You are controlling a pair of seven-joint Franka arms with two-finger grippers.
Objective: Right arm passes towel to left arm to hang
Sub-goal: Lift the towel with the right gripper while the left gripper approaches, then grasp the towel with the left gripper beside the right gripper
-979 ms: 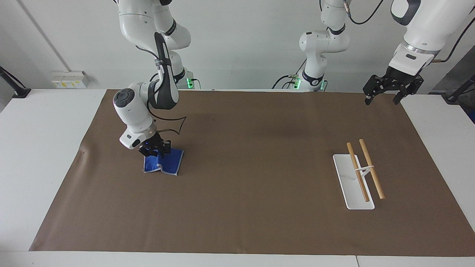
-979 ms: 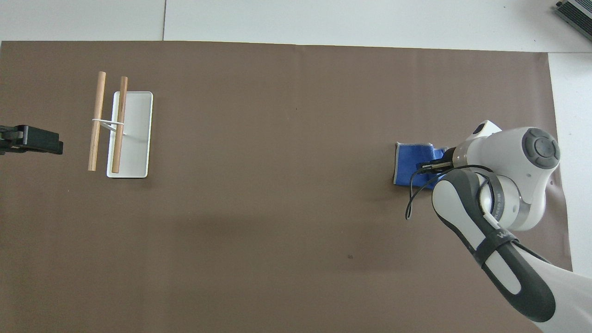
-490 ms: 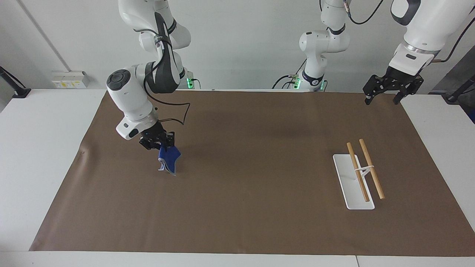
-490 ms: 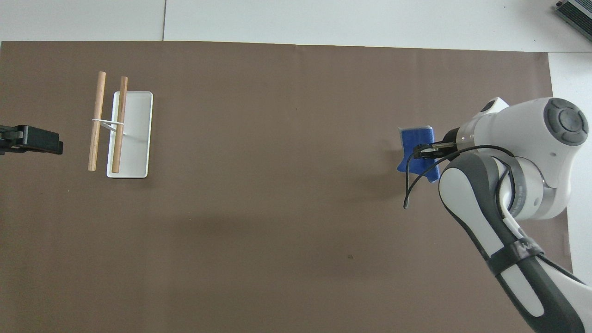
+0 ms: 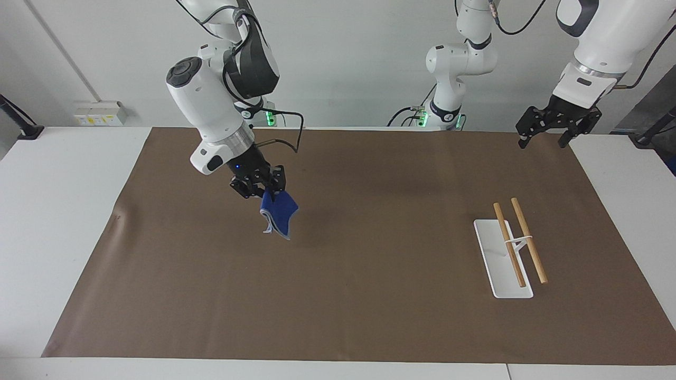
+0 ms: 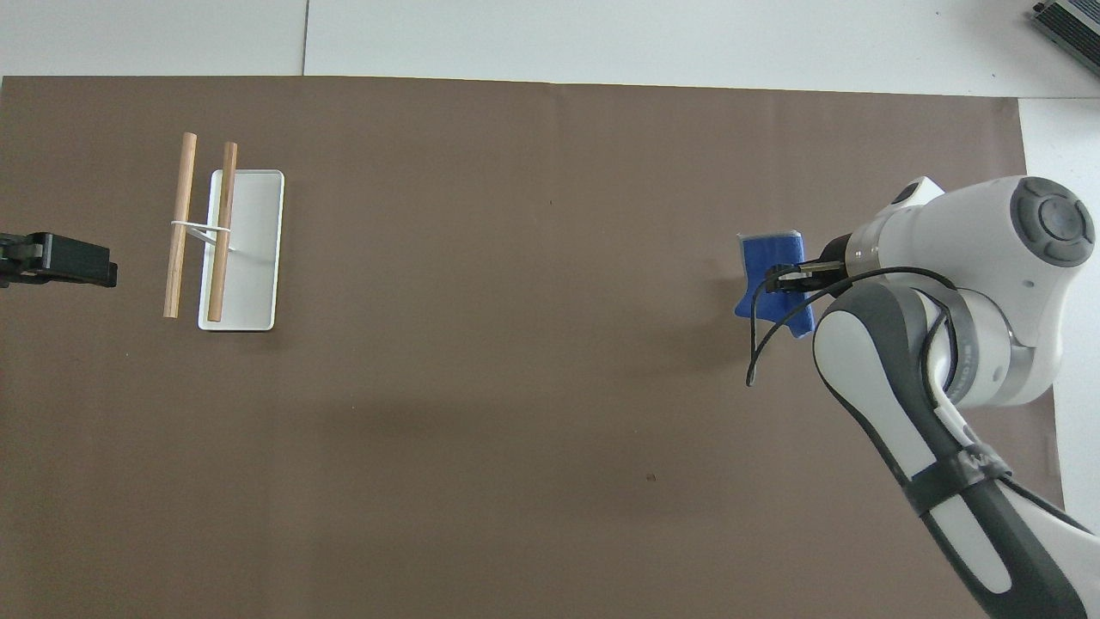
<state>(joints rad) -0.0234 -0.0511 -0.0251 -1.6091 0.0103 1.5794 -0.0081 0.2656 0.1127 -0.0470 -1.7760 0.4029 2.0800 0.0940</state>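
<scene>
The blue towel [image 5: 279,214] hangs crumpled in the air below my right gripper [image 5: 266,194], which is shut on its top edge. It is clear of the brown mat [image 5: 338,295], over the right arm's half of the mat. The overhead view shows the towel [image 6: 767,255] sticking out past the right gripper [image 6: 784,279]. My left gripper [image 5: 544,141] hangs open and holds nothing, high over the mat's edge at the left arm's end. Only its black tip [image 6: 103,271] enters the overhead view. The left arm waits.
A towel rack stands on the mat toward the left arm's end: a white base plate [image 5: 499,274] carrying two raised wooden rods [image 5: 528,240]. In the overhead view the rack [image 6: 253,249] lies beside the left gripper.
The right gripper has lifted the towel off the mat and carried it up and toward the table's middle. The towel went from lying flat to hanging. The left arm has not moved.
</scene>
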